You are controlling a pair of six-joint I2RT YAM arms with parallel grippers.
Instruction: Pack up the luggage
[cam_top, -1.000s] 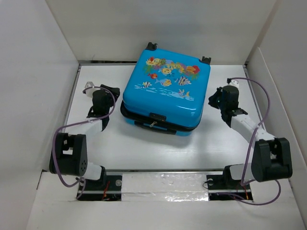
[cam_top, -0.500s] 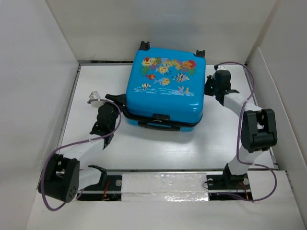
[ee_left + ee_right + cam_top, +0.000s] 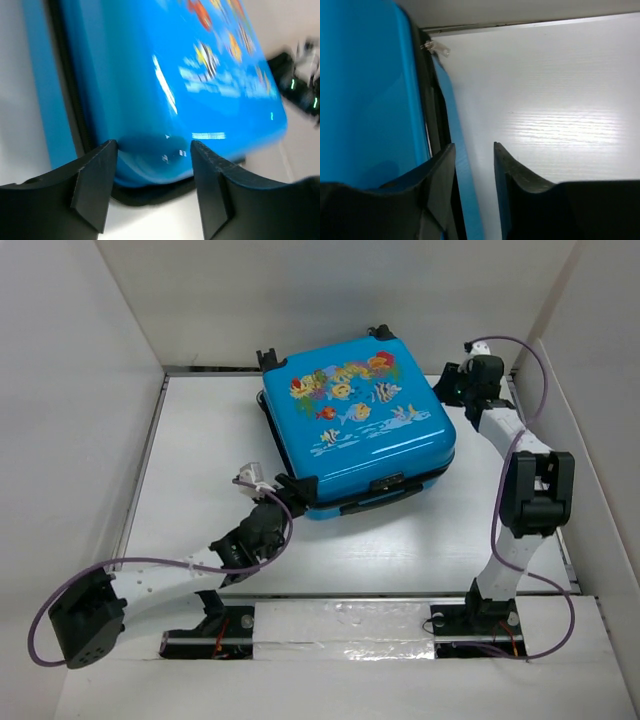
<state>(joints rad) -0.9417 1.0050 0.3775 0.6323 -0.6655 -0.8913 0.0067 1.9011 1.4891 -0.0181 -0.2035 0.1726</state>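
Note:
The luggage (image 3: 355,425), a bright-blue hard-shell case with a fish print, lies flat and closed on the white table, turned askew. My left gripper (image 3: 287,490) is at its near left corner. In the left wrist view that gripper (image 3: 154,146) is open, with the rounded blue corner (image 3: 165,100) just ahead of its fingertips. My right gripper (image 3: 450,388) is at the far right corner. In the right wrist view it (image 3: 473,146) is open. Its left finger (image 3: 437,175) lies along the luggage side (image 3: 365,100), and the lower blue rim (image 3: 462,165) runs between the fingers.
White walls (image 3: 90,390) box in the table (image 3: 200,440) on the left, back and right, and the right wall stands close behind my right arm. A clear zipper pull (image 3: 436,48) hangs at the seam. Purple cables (image 3: 150,565) trail from both arms.
The luggage has turned counter-clockwise and shifted right. My left arm has swung in to its near left corner, my right arm has reached to the far right corner, and the right gripper has opened.

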